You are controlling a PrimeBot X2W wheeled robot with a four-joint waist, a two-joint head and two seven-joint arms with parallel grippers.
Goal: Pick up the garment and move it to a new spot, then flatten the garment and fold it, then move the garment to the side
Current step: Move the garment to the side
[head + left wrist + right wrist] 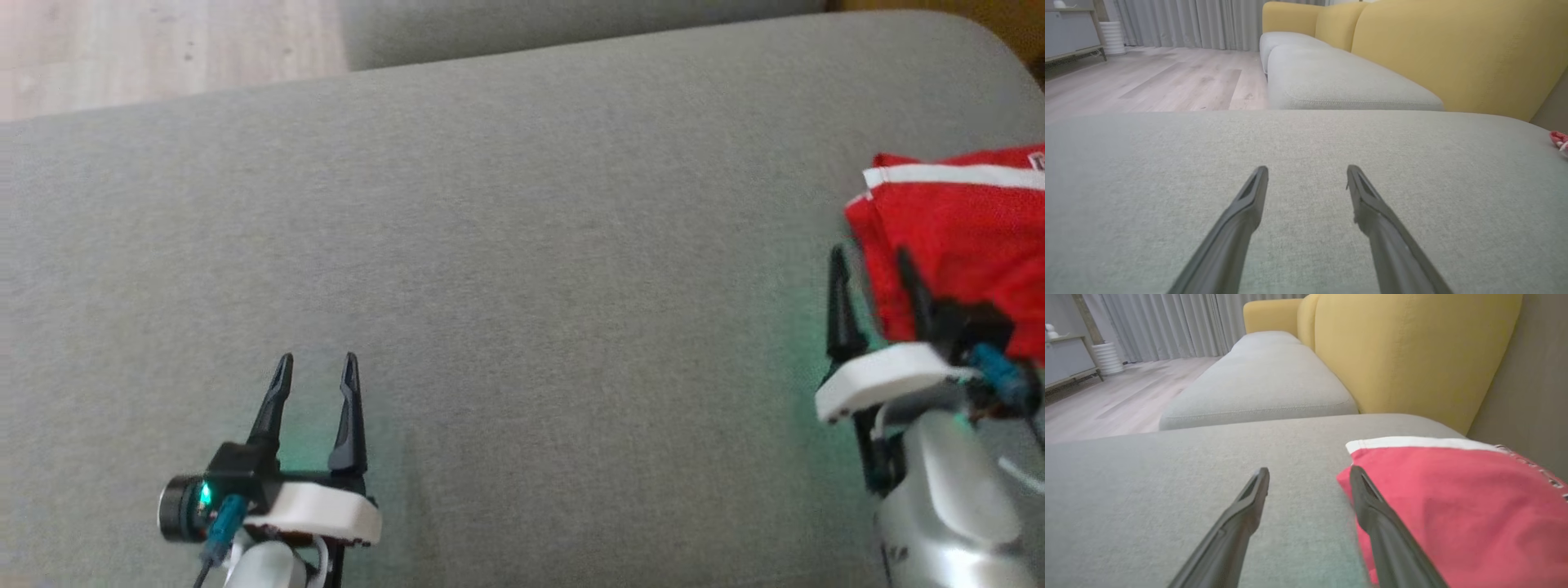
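— Grippers first: how are the fingers set?
— The right gripper (869, 257), at the right edge of the head view, is seen with its fingers spread wide and nothing clamped between them. One finger is seen right at the edge of the red garment (963, 237), though contact cannot be told. The other is seen over the bare grey cushion (522, 245).
— And the left gripper (317, 359)?
— It is found at the lower left of the head view, fingers likewise parted and empty, over the cushion and well apart from the garment.
— Where is the garment placed?
— It is laid on the cushion at the right edge of the head view, with its white trim turned toward the top. In the right wrist view it is spread across the lower right, with the yellow backrest (1412, 355) seen above it. Pale wood floor (163, 49) is glimpsed at the upper left of the head view.
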